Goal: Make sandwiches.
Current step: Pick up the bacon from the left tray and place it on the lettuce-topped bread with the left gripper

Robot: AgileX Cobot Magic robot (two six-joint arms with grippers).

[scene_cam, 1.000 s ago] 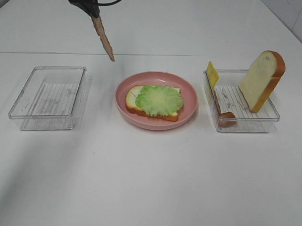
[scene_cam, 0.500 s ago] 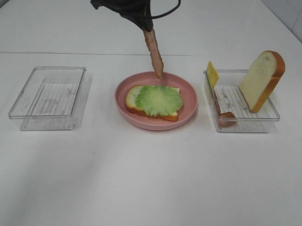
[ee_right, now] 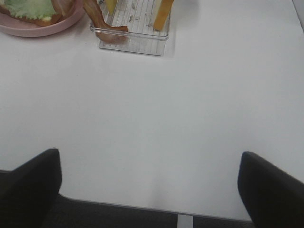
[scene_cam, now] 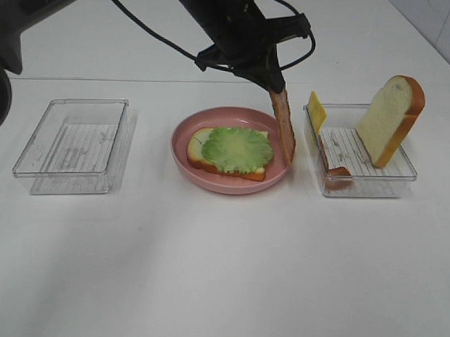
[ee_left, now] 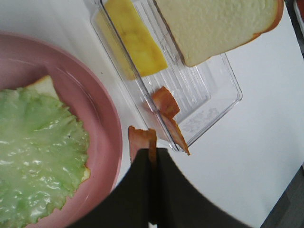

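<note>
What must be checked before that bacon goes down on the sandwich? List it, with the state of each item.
1. Bacon strip gripped by the left gripper: ok, jaws shut on its top end, strip hanging down.
2. Strip lined up over the lettuce: not ok, it hangs beside the lettuce, at the right edge of the plate.
3. Lettuce lying flat on the bread slice: ok.
4. Strip's lower end free of the plate: cannot tell.
5. Right gripper out of the way: ok, open and well away from the plate.
</note>
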